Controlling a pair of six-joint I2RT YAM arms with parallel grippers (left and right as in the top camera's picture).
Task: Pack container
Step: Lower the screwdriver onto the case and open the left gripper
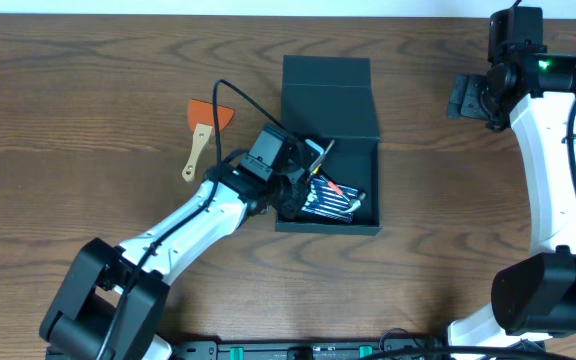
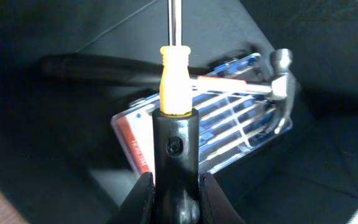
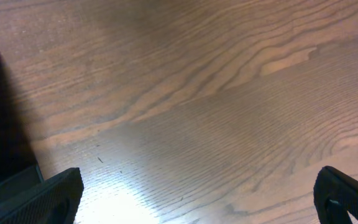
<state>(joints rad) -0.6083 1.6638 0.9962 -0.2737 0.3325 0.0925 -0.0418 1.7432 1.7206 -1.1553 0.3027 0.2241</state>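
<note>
While I am watching the overhead feed, the container [image 1: 328,226] is sitting near the middle of the table [image 1: 88,80], with its lid [image 1: 330,95] lying folded back on the far side. My left arm is reaching in from the near left, and the left end effector [image 2: 176,180] is hanging over the left part of the open box.

On the left wrist camera it is clenching the black lower handle of a screwdriver [image 2: 176,81], with one of its fingers [image 2: 143,198] pressing on each side. The yellow collar is showing just beyond the grip, and the steel shaft is running away from the wrist and out of the top of the frame. I cannot tell whether the tip is touching anything.

Below the screwdriver, on the container floor, a clear blister pack [image 2: 229,124] of slim metal tools on a blue card with a red end is lying flat. A hammer [image 2: 283,74] is resting across the pack's far edge, its chrome head at the right and its dark handle stretching off to the left.

Outside the box, an orange-bladed scraper [image 1: 200,140] with a wooden handle is lying on the table, well to the left of the container and clear of my arm.

My right arm is standing off at the far right. The right end effector [image 3: 194,199] is hovering with its fingers spread wide, holding nothing, over bare wood. I am seeing only a teal edge at the left border of that wrist view.
</note>
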